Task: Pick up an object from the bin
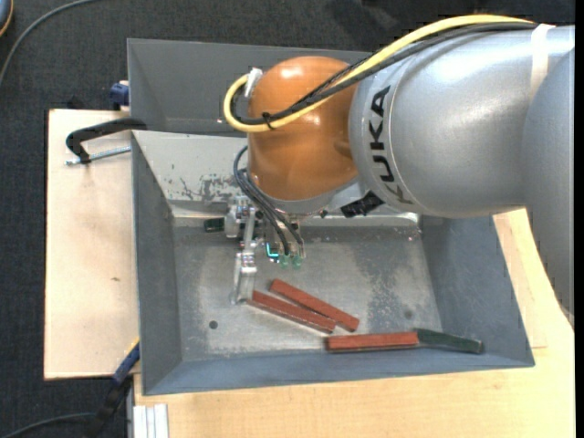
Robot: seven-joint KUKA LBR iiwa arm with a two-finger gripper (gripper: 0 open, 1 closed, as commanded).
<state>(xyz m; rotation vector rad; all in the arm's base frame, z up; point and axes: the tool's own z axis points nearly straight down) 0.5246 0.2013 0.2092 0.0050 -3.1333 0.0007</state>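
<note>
the pincer (244, 286) hangs at the left end of two red sticks (301, 307) slanting right toward the front wall of the bin (155, 281); spread or pinching, i cannot tell.

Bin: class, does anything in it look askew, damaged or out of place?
Nothing is spilled or broken. The back wall of the bin is scuffed with pale scratches. Two reddish-brown sticks lie slanted on the floor, while a red stick lies along the front wall.

The silver arm (465, 117), cut off at the right edge, and its orange wrist cover (301, 126) hide much of the rear wall of the grey metal bin (155, 272).
</note>
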